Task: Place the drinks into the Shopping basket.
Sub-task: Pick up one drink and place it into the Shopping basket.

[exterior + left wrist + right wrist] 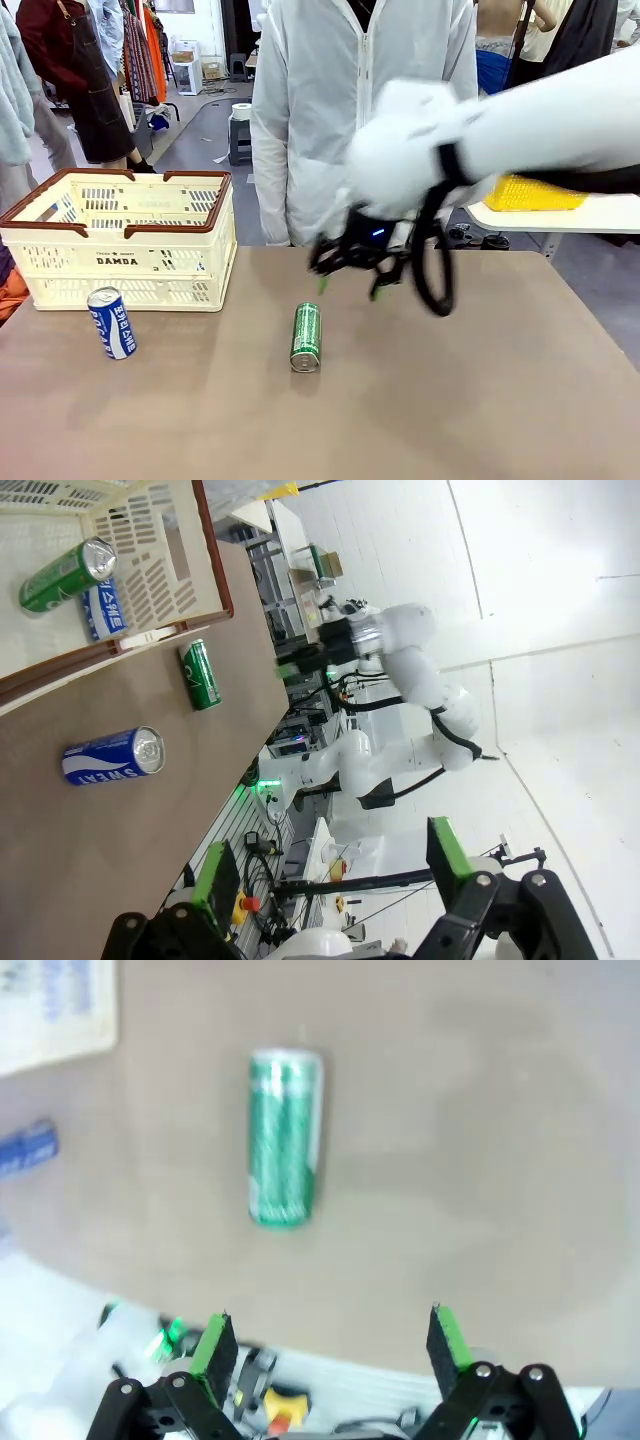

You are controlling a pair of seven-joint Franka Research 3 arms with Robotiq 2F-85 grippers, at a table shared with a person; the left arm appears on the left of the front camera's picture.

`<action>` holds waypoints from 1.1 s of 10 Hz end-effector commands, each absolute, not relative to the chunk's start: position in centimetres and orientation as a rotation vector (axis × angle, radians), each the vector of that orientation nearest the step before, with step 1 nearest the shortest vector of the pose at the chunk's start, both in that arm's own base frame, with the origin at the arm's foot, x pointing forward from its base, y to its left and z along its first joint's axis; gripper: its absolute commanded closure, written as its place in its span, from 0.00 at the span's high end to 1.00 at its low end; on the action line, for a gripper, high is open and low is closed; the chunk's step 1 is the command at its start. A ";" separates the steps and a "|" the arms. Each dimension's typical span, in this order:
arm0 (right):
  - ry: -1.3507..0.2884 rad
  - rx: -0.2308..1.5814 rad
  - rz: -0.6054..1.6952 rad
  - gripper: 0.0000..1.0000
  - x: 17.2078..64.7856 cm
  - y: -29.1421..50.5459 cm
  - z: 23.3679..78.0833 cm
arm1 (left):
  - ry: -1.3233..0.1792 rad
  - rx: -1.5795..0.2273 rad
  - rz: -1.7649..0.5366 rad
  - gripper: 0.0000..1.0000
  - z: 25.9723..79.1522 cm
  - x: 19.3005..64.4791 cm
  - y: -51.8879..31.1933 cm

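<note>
On brown tabletop [480, 400] slim green can [306, 337] lying (hanging clothes [148, 45] behind); left claw [330, 865], right claw [330, 1342] spread, empty.

We take this for a robotics lab staged as a shop. A person in a white zip-up jacket [360, 120] stands behind the brown tabletop [480, 400]. A Shopping basket [60, 260] sits on it. Hanging garments [140, 50] line a bare grey floor [200, 125]. High white walls [560, 630].
</note>
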State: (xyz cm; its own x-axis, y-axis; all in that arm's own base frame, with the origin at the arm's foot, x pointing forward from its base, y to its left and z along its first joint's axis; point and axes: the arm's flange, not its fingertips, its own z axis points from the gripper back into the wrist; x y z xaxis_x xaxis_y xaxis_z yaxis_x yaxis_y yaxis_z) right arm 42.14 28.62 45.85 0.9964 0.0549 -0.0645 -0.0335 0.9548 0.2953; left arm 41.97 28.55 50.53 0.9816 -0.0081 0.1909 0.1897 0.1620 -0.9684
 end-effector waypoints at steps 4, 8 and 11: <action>0.241 0.978 0.047 1.00 37.2 -4.0 51.8 | -0.148 -1.399 -0.143 1.00 50.7 41.8 28.6; -0.107 1.368 -0.077 1.00 33.8 -14.2 47.4 | -0.148 -1.399 -0.143 1.00 50.7 41.8 28.6; -0.078 1.369 -0.130 1.00 33.1 -16.6 47.0 | -0.148 -1.399 -0.143 1.00 50.7 41.8 28.6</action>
